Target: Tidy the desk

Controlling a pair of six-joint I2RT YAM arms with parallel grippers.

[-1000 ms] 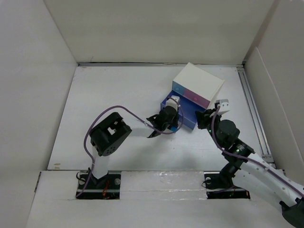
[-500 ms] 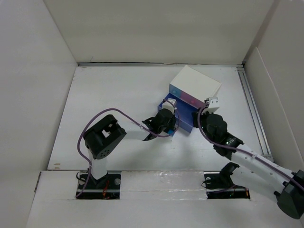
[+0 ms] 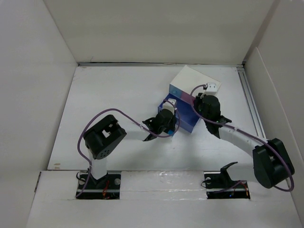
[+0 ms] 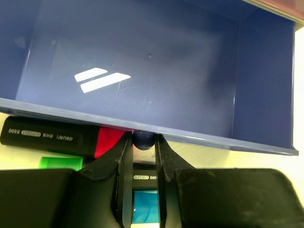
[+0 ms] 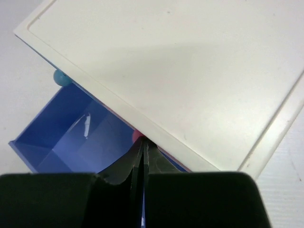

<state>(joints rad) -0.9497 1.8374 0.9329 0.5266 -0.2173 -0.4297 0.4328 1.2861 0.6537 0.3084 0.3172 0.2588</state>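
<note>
While left fingers (image 4: 121, 183) clamp drawer knob (image 4: 143, 139), right fingers (image 5: 125, 169) sit together, desk (image 3: 118, 90) beneath both

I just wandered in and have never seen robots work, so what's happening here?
A robot is tidying a desk. Its left end effector grips the knob of a small box's blue drawer, which stands pulled out and empty. Markers lie on the desk by the drawer's front. The right end effector is shut, its tips at the edge of the box's white top, near a pink knob.
</note>
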